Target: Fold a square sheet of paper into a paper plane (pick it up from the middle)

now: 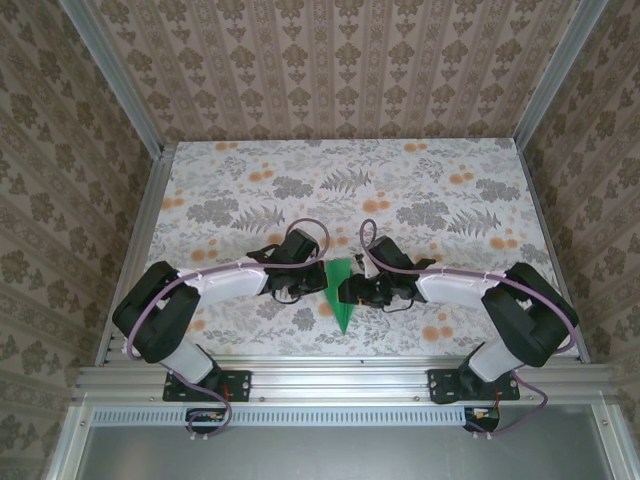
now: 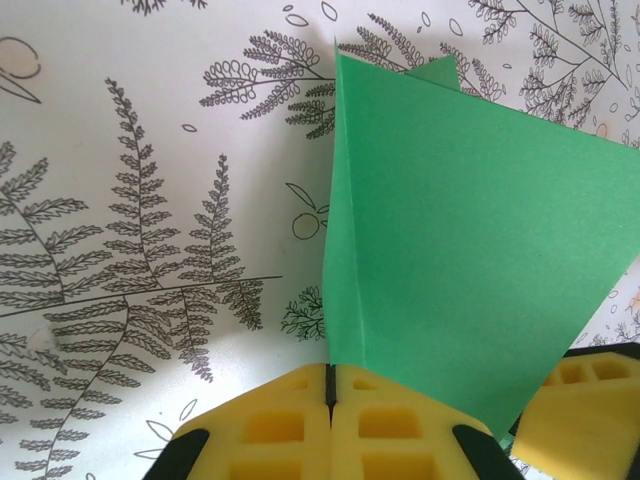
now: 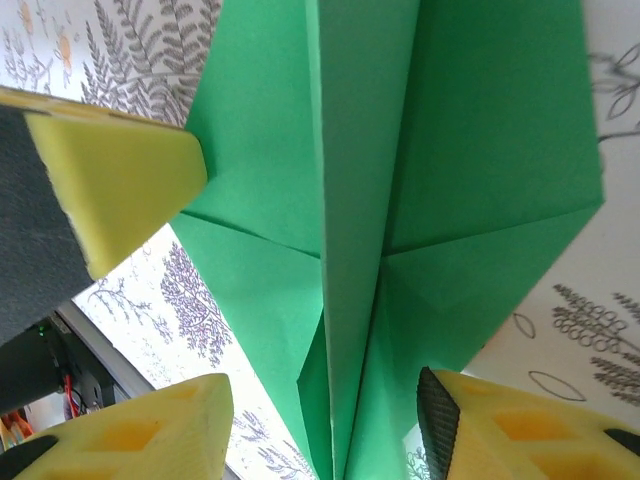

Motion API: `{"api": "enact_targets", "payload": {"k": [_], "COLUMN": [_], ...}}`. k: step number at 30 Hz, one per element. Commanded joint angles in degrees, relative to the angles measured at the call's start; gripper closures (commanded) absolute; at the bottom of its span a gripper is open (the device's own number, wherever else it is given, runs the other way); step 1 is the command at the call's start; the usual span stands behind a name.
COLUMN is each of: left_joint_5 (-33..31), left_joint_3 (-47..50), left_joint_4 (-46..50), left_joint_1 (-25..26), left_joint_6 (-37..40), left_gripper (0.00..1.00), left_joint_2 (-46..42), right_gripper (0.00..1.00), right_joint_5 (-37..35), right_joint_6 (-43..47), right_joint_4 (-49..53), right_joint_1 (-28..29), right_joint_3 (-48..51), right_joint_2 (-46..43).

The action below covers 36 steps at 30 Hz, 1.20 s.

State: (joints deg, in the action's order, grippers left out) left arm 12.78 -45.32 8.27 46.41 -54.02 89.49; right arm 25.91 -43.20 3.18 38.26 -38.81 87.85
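Observation:
The bright green sheet of paper [image 1: 340, 291] is folded into a pointed dart shape and sits between my two grippers near the table's front edge. My left gripper [image 2: 330, 385] is shut on the paper's [image 2: 460, 230] folded left edge, which comes out from between the yellow pads. My right gripper [image 3: 325, 400] stands open. Its yellow fingers [image 3: 520, 425] straddle the centre crease of the paper [image 3: 400, 200] without pressing it. Folded flaps spread to both sides of that crease. From above, the left gripper [image 1: 316, 284] and right gripper [image 1: 352, 292] face each other across the paper.
The floral tablecloth [image 1: 420, 190] covers the table behind the arms. Patterned walls and aluminium frame rails [image 1: 340, 378] enclose the table. A yellow finger of the left gripper [image 3: 110, 180] shows close by at the upper left in the right wrist view.

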Motion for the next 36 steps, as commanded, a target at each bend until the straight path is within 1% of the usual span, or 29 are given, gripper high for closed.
{"api": "enact_targets", "payload": {"k": [1, 4, 6, 8, 9, 14, 16, 18, 21, 23, 25, 28, 30, 32, 34, 36], "left_joint_5": [0.0, 0.0, 0.0, -0.1, -0.1, -0.2, -0.2, -0.4, -0.5, -0.2, -0.3, -2.4, -5.2, -8.5, -10.7, -11.7], "left_joint_3": [1.0, 1.2, 1.3, 1.4, 1.5, 1.6, 1.7, 2.0, 2.3, 2.2, 2.1, 2.4, 2.6, 2.8, 3.2, 4.0], "left_joint_4": [-0.8, -1.1, -1.2, -1.5, -1.7, -2.0, -2.0, -2.2, -2.8, -3.3, -3.1, -2.2, 0.1, 3.0, 5.5, 6.8], "left_joint_1": [-0.3, -0.3, -0.2, -0.2, -0.1, 0.1, 0.1, 0.1, 0.2, 0.1, 0.3, 0.3, 0.3, 0.3, 0.0, -0.6], "left_joint_6": [-0.2, -0.6, -0.8, -1.1, -1.1, -1.5, -1.7, -2.0, -2.5, -2.6, -2.7, -2.8, -2.4, -2.0, -1.8, -1.8], "left_gripper": [1.0, 1.0, 1.0, 1.0, 1.0, 1.0, 1.0, 1.0, 0.99, 0.95, 0.85, 0.69, 0.66, 0.63, 0.62, 0.62], "left_joint_2": [-0.9, -1.1, -1.0, -0.9, -1.0, -1.0, -1.2, -1.3, -1.7, -2.1, -3.1, -6.7, -9.8, -12.6, -14.8, -16.8], "right_gripper": [0.47, 0.5, 0.56, 0.59, 0.61, 0.64, 0.71, 0.73, 0.83, 0.9, 0.92, 0.94, 0.93, 0.92, 0.9, 0.86], "right_joint_5": [-1.9, -3.7, -4.6, -5.0, -5.3, -8.8, -10.5, -11.4, -12.7, -14.6, -17.3, -24.9, -30.8, -33.5, -33.9, -33.3], "right_joint_6": [-1.0, -1.4, -1.5, -1.8, -1.8, -0.8, -0.7, -0.2, 0.7, 1.6, 3.4, 6.9, 8.9, 10.4, 11.2, 11.5], "right_joint_4": [1.0, 1.9, 2.6, 2.7, 2.9, 7.6, 9.2, 10.5, 13.1, 16.0, 20.7, 30.8, 36.9, 39.8, 40.9, 40.7], "right_joint_1": [1.1, 1.7, 2.2, 2.6, 2.9, 4.3, 4.8, 5.1, 5.6, 5.8, 5.9, 6.0, 5.8, 5.0, 4.2, 3.7], "right_joint_3": [-1.4, -2.0, -2.5, -2.9, -3.2, -6.1, -6.9, -7.8, -9.5, -11.0, -13.3, -17.9, -21.2, -23.2, -24.9, -26.1], "right_joint_2": [1.5, 1.6, 1.9, 2.3, 2.5, 4.5, 4.8, 5.0, 5.0, 4.8, 4.4, 3.9, 4.2, 5.4, 7.1, 9.1]}}
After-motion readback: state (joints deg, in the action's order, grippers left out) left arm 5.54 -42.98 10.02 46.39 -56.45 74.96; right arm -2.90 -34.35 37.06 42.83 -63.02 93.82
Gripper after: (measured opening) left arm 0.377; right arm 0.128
